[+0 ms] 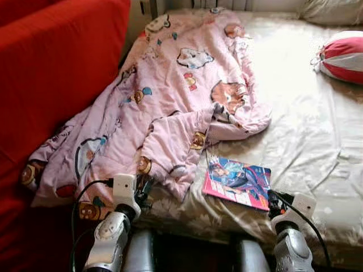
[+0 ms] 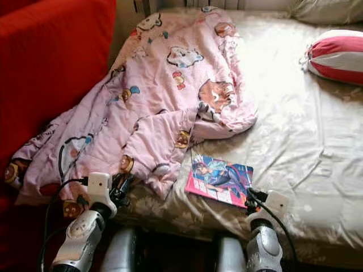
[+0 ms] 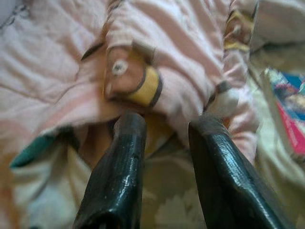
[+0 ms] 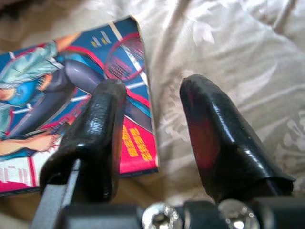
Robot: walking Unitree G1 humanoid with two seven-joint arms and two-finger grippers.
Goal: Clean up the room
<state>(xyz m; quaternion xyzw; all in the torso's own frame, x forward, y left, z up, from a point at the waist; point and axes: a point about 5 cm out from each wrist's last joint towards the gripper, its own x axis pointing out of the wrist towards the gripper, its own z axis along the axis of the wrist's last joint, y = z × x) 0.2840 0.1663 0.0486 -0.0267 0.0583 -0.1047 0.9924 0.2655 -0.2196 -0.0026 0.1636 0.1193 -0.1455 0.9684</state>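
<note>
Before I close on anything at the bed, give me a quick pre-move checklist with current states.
1. Right pincer open: ok.
2. Right pincer straddles the magazine corner edge: ok.
3. Left pincer open at the pink blanket hem: ok.
4. Magazine free of the blanket: ok, lies apart on the bedsheet.
5. Finger under the magazine: cannot tell.
6. Striped pillow away from both arms: ok.

A bed [image 1: 317,170] with a pale, flower-patterned sheet takes up the middle and right. A red sofa [image 1: 51,73] stands close along its left side. Bright light washes the far sheet.
</note>
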